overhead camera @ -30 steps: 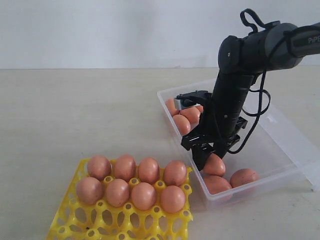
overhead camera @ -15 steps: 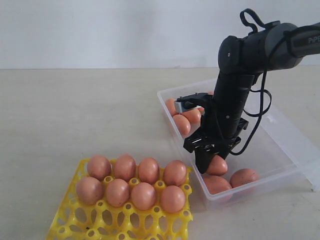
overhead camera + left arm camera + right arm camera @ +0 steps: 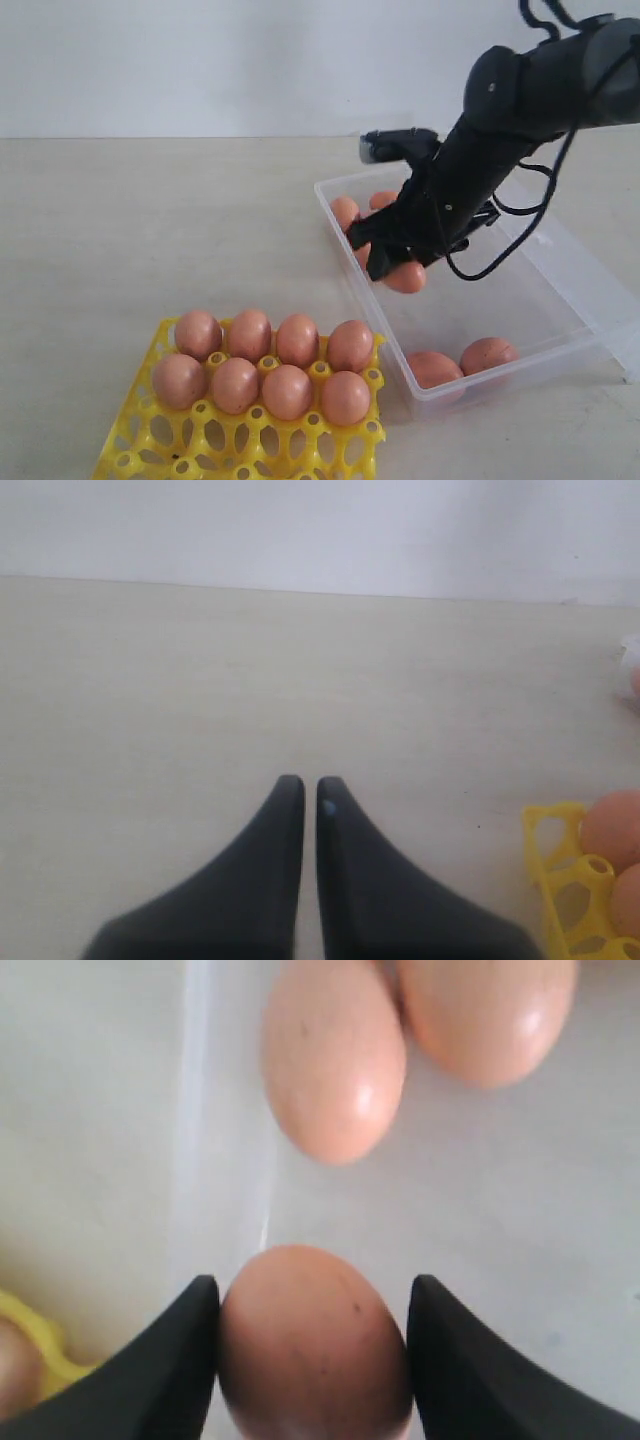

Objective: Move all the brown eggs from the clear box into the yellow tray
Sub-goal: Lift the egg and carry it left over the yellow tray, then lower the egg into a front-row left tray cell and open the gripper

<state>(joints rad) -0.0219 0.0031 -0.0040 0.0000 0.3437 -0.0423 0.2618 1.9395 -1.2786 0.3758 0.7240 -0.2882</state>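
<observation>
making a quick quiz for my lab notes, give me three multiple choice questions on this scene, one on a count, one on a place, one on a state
1. How many brown eggs sit in the yellow tray?
A five
B eight
C twelve

2. Where is the held egg of the right gripper?
A in a tray cell
B lying on the box floor
C in the air over the clear box

3. How do the jaws of the left gripper stand?
A wide open
B shut on an egg
C shut on nothing

Answers:
1 B, the tray shows two rows of four.
2 C, the exterior view shows it clear of the floor, above the box.
3 C, the left wrist view shows the jaws together with nothing between them.
</observation>
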